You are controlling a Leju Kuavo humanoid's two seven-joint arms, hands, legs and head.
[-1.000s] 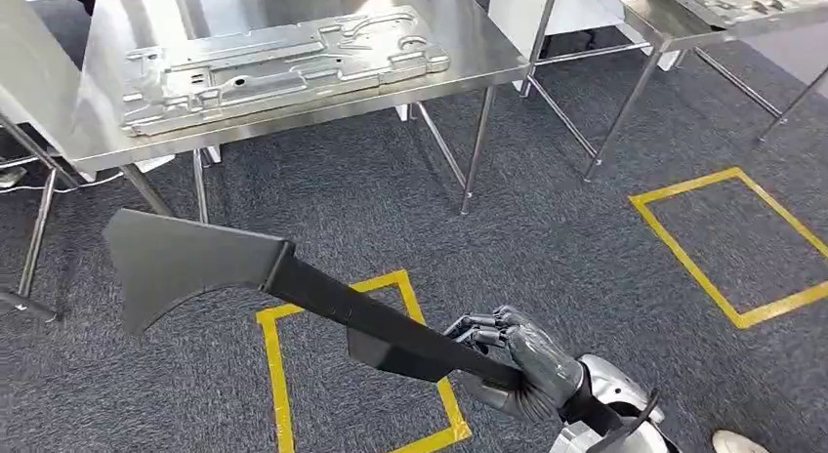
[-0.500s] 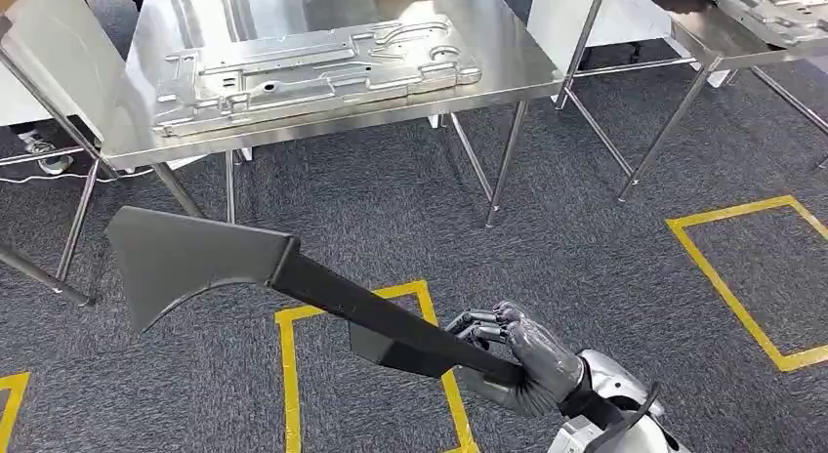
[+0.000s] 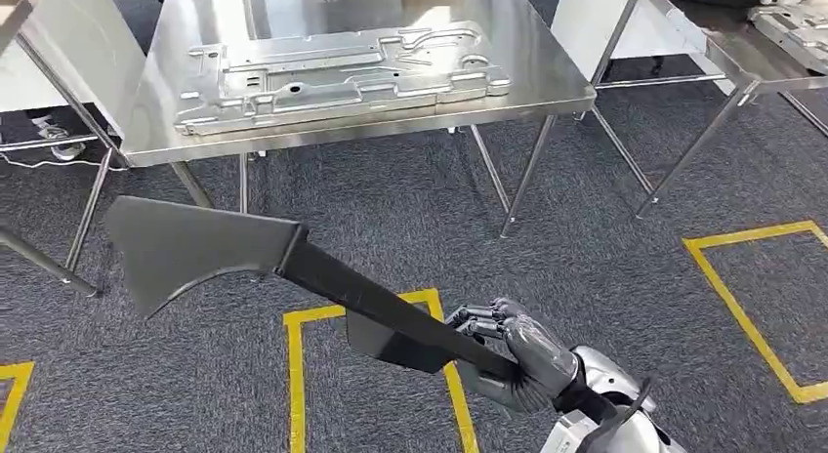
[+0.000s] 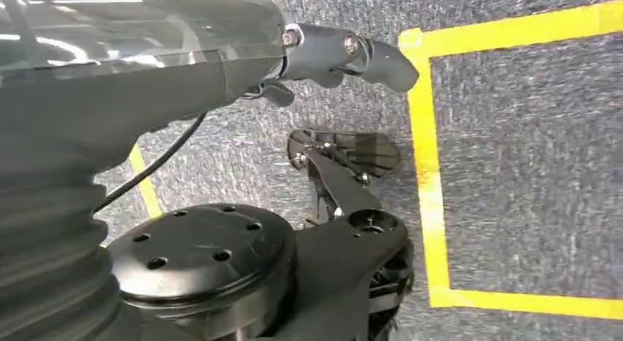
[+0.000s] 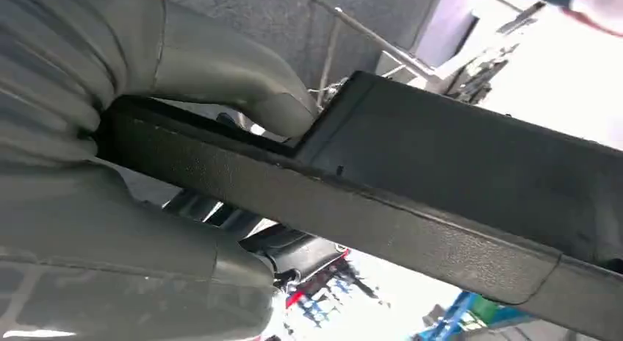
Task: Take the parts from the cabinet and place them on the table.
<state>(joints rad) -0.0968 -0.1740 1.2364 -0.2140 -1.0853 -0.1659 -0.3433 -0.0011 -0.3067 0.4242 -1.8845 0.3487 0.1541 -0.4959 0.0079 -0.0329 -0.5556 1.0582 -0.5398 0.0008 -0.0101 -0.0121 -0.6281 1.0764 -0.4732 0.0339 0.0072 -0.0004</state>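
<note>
Currently the right hand (image 3: 522, 353) grips a long black part (image 3: 293, 267) at its narrow end, fingers and thumb clamped around the bar; the right wrist view confirms the thumb (image 5: 220, 69) pressed on one face and the fingers wrapped under the other. The part is held in the air above the grey carpet (image 3: 586, 258), slanting away from the hand toward the robot's left, with its broad flared end farthest from the hand. That end hangs just short of the steel table (image 3: 547, 77), above the level of its top. On the table lies a large stamped metal panel (image 3: 342, 72), flat and well apart from the black part. Yellow tape squares (image 3: 293, 375) mark the carpet beneath the part. The left hand (image 4: 345, 54) hangs over the carpet beside a yellow tape line (image 4: 422, 172); its fingers are extended and hold nothing.
</note>
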